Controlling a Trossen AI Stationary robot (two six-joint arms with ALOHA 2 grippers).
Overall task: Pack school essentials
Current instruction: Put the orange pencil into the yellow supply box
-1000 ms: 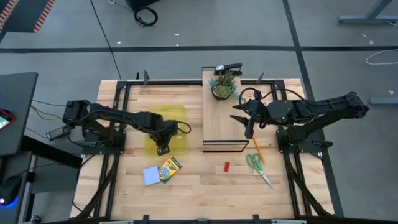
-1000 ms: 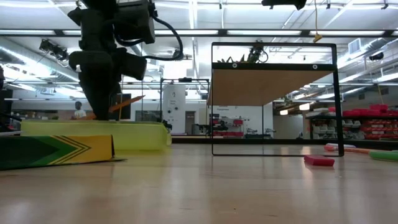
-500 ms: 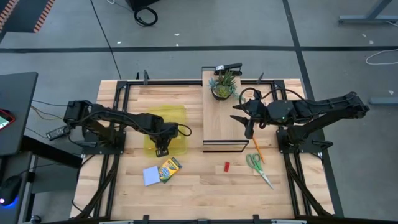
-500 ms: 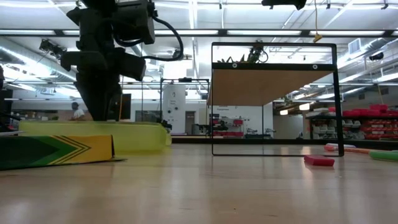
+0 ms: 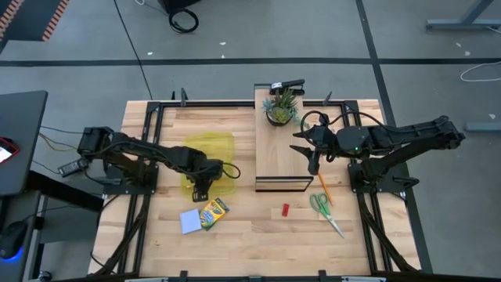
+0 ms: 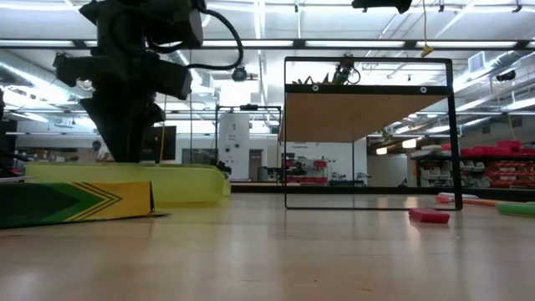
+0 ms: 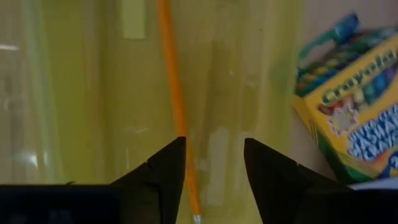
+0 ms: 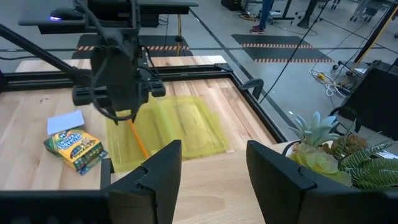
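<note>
My left gripper (image 7: 214,162) hangs open, pointing down into the yellow translucent case (image 5: 210,160). An orange pencil (image 7: 173,81) lies on the case floor and runs under the gap, close to one finger; my right wrist view shows this pencil (image 8: 138,140) below that gripper. My right gripper (image 5: 314,163) waits open, raised over the wooden stand (image 5: 280,149). On the table lie the crayon box (image 5: 213,211), pale blue notepad (image 5: 190,221), red block (image 5: 286,209), green-handled scissors (image 5: 325,210) and a second orange pencil (image 5: 324,188).
A potted plant (image 5: 280,106) stands on the far end of the stand, whose black frame (image 6: 368,134) rises mid-table. The crayon box (image 6: 75,203) lies just in front of the case's near wall (image 6: 125,180). Bare wood runs along the near edge.
My left gripper has opened and let go of the orange pencil, which stuck out slanting from its fingers above the case a second ago and now lies inside it. The gripper has also turned a little about its own axis.
</note>
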